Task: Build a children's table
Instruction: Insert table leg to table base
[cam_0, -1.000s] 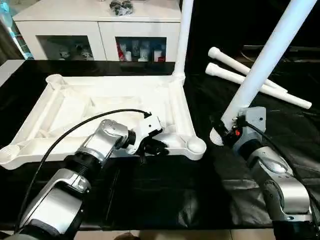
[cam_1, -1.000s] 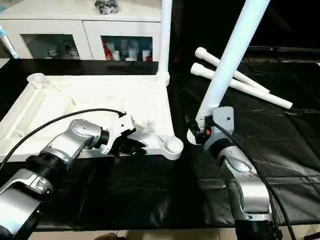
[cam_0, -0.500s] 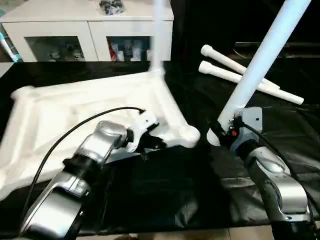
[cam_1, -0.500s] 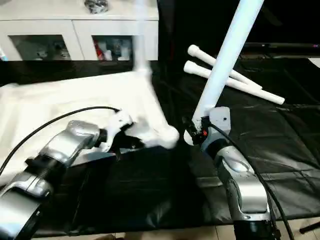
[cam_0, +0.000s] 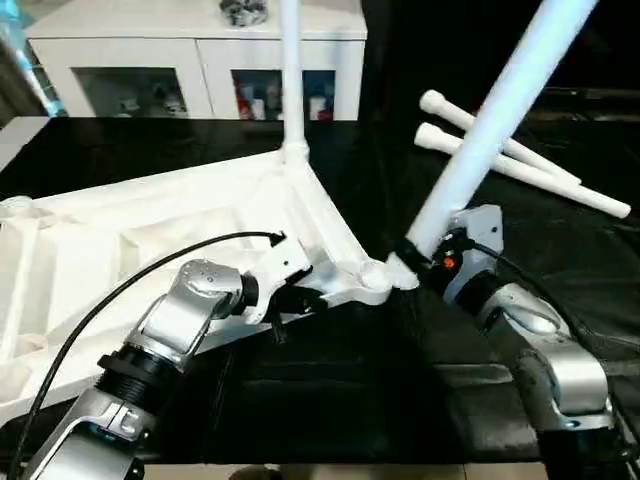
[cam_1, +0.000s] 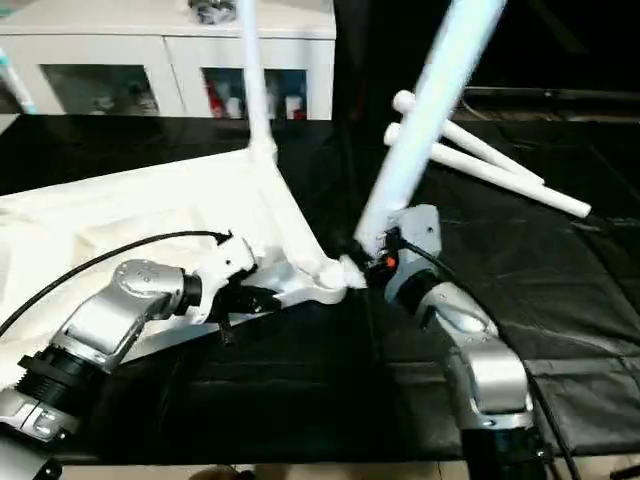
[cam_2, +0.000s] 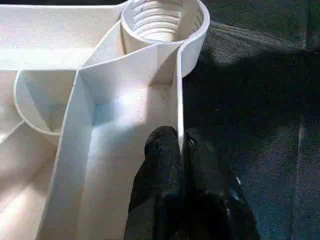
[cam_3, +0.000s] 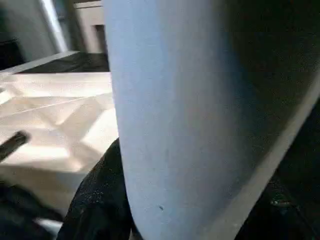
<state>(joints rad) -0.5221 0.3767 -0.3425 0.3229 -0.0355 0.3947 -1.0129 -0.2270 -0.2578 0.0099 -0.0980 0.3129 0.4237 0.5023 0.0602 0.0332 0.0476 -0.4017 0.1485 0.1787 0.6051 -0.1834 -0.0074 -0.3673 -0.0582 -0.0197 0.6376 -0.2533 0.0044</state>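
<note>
Item: near-right corner socket (cam_0: 372, 276) of the table top (cam_0: 150, 230). The top lies ribbed side up on the black surface (cam_0: 330, 390), its near-left corner swung toward me. The socket is round, threaded inside, and empty.

Item: held leg (cam_0: 480, 130). My right gripper (cam_0: 425, 262) is clamped on it near its threaded end. Its long axis runs from that end, low and just right of the socket, up and away to the far right, well off upright. The threaded end sits touching or all but touching the socket's right rim; I cannot tell which. By my judgement, the coming move turns on this: the socket lies just left of the leg's end, and the leg must tip toward vertical to enter.

Item: my left gripper (cam_2: 181, 150), fingers together, pinching the top's thin near edge wall just left of the socket. The right arm is the nearer one for the insertion.

Item: one leg (cam_0: 291, 75) already standing in the far-right socket.

Item: two spare legs (cam_0: 520, 165) lying side by side, far right.

Item: white cabinet (cam_0: 200, 60) beyond.

Writing: none that I can read.
</note>
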